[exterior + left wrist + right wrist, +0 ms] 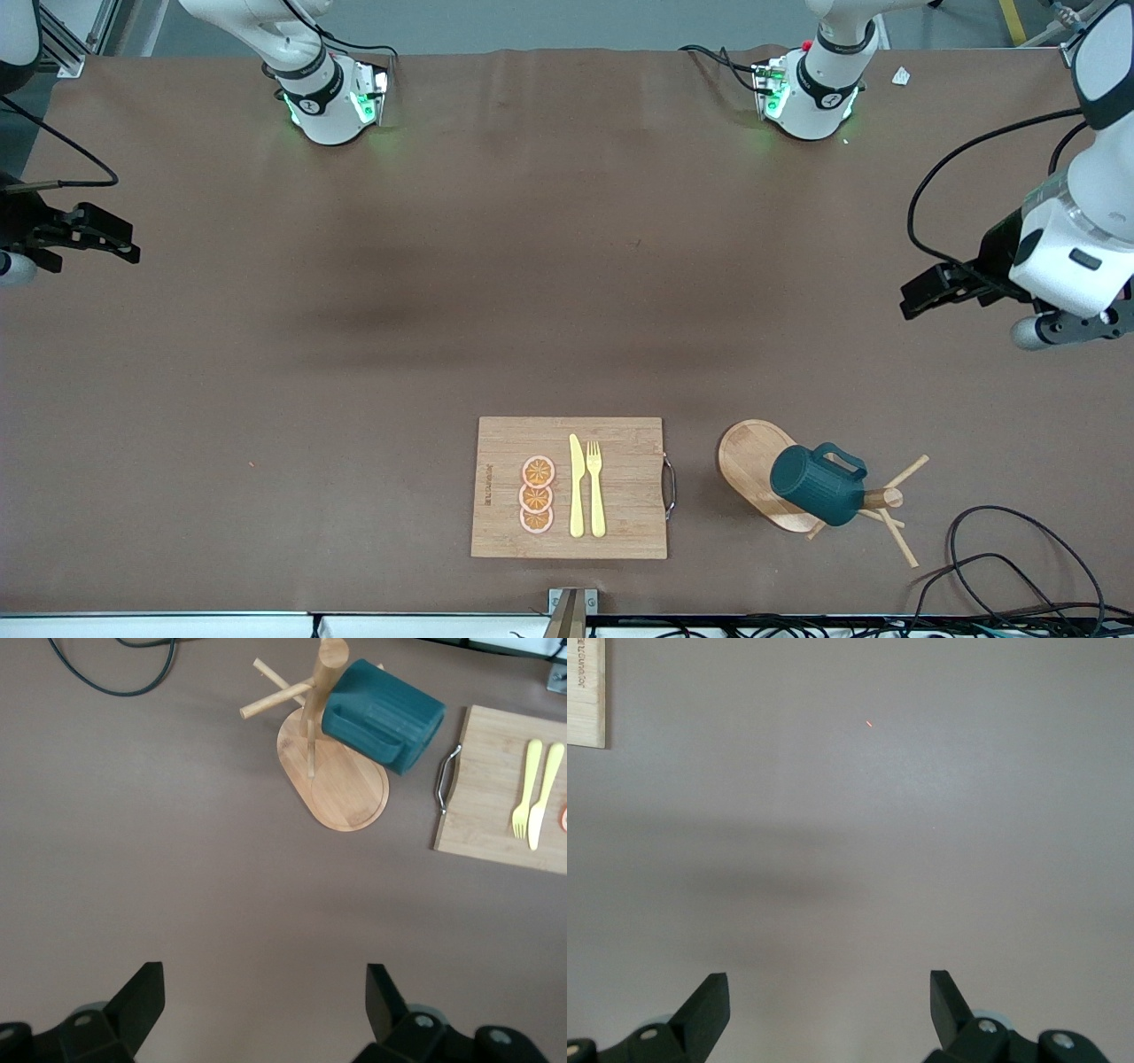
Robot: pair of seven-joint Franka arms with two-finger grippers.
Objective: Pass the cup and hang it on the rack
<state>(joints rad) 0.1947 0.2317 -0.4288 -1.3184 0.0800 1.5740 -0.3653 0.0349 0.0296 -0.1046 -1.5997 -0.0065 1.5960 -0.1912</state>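
The dark teal ribbed cup point(815, 483) hangs by its handle on a peg of the light wooden rack point(744, 456), which stands near the front camera toward the left arm's end of the table. The left wrist view shows the cup point(383, 716) on the rack point(341, 797) too. My left gripper point(919, 297) is open and empty above the bare table at the left arm's end, well apart from the rack; its own view shows it wide open point(266, 992). My right gripper point(128, 245) is open and empty at the right arm's end point(830, 997).
A rectangular bamboo cutting board point(505, 532) lies beside the rack, with a yellow knife point(576, 487), a yellow fork point(595, 487) and three orange slices point(537, 494) on it. Black cables point(1001, 549) loop on the table near the rack.
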